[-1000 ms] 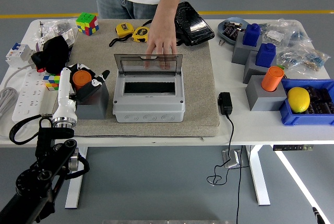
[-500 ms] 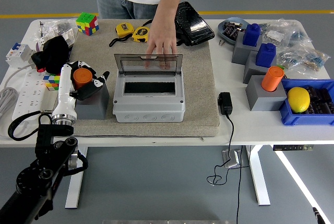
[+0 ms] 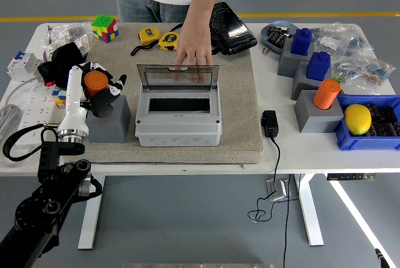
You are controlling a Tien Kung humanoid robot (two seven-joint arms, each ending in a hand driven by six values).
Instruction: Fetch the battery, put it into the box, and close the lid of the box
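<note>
left hand (image 3: pixel 94 90) fingers wrapped on orange battery (image 3: pixel 95 84) above grey holder (image 3: pixel 108 124) | risk: slips before reaching open box (image 3: pixel 178 121) | right arm unseen

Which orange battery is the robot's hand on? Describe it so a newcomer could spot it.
Find the grey box with its lid up, mid-table. Left of it stands a grey block; the battery is the orange cylinder above it, in the left hand. The other orange cylinder stands far right, untouched.
</note>
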